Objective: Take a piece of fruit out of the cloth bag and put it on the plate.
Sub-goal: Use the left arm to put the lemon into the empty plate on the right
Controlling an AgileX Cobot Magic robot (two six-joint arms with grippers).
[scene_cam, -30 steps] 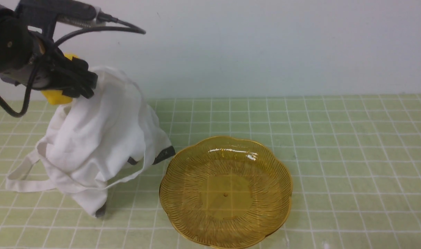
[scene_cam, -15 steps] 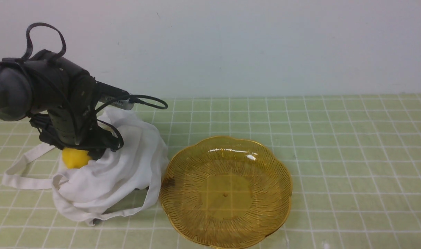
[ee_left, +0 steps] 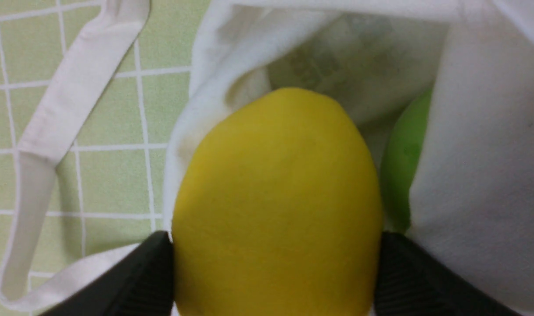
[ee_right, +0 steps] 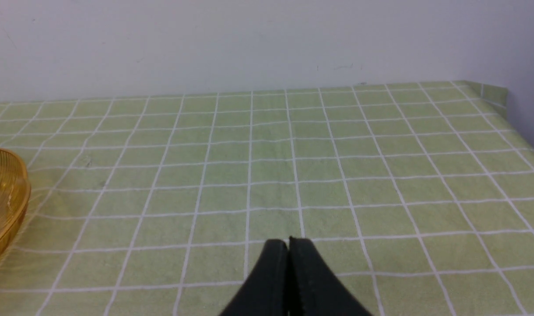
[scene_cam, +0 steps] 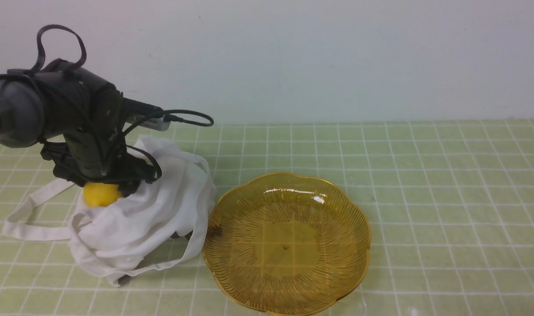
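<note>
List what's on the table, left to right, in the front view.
strap → yellow fruit, held in the left gripper → cloth bag → plate

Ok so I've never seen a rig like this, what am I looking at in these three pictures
This is a robot with two arms, each ending in a two-fingered hand. The wide picture looks forward from between the arms; the other two come from a camera on each wrist. On the checked table lie a white bag and an empty amber plate. The left hand grips a yellow fruit at the bag's mouth; its wrist camera shows that close up, with a green item deeper in the bag. The right hand is shut on nothing, off to the side, with the plate's edge in its view.
</note>
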